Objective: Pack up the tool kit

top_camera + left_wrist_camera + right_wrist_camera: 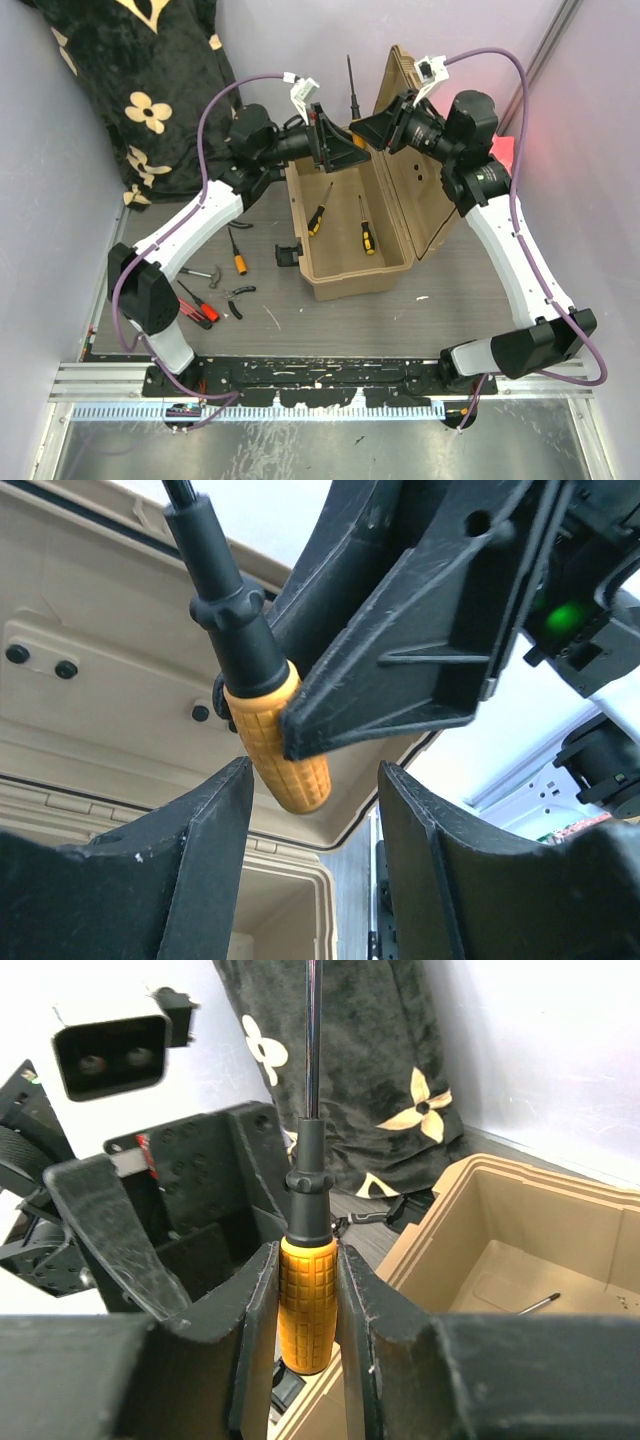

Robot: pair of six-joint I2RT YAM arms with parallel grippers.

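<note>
Top external view gives us the tan toolbox [355, 283] open on the worktop [330, 330], its lid [405, 215] standing up on the right, partly hidden by the right arm. Two screwdrivers [320, 212] lie on its floor. Above its far end we see the dark shaft of a third screwdriver [351, 85]; its handle is partly hidden between the arms. From the right wrist, the right fingers [258, 1310] pinch that orange handle, the shaft running up and cut off by the frame edge. From the left wrist, the left fingers [200, 860] stand spread either side of the handle's butt, a gap on each side. Left of the box lie small tools, hard to sort: an orange-handled screwdriver [239, 262], red-handled pliers [198, 308]. A black floral blanket [150, 90] fills the far left corner.
</note>
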